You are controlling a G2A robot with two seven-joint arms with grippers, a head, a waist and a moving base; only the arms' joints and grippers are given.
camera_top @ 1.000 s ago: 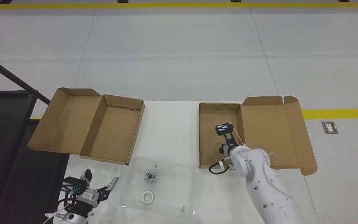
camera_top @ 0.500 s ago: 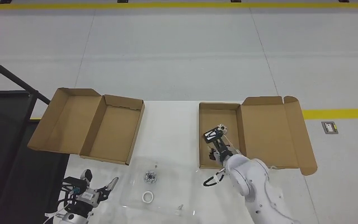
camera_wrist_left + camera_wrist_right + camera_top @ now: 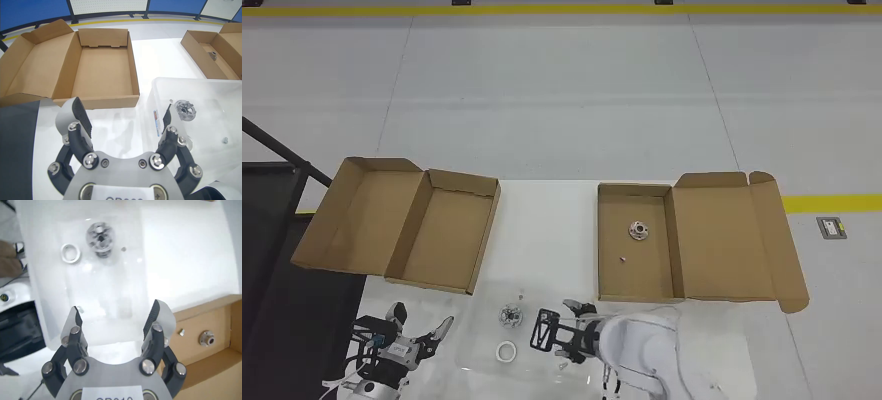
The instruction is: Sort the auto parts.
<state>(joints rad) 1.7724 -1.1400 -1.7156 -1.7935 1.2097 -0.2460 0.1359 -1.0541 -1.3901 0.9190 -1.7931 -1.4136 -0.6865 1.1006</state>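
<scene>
Fingers spread and empty, the right gripper (image 3: 117,311) hangs over the clear plastic bin (image 3: 117,279), likely to choose among its grey toothed metal disc (image 3: 100,240), white plastic ring (image 3: 70,253) and small silver bolt (image 3: 225,140). The left gripper (image 3: 122,107), also spread, sits beside the bin.

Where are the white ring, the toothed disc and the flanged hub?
white ring (image 3: 63,253): right wrist view, on its rim.
toothed disc (image 3: 190,113): left wrist view, on its toothed face.
flanged hub (image 3: 204,337): right wrist view, on its flange.

Bin (image 3: 478,342) before left box (image 3: 447,240) and right box (image 3: 634,268)
</scene>
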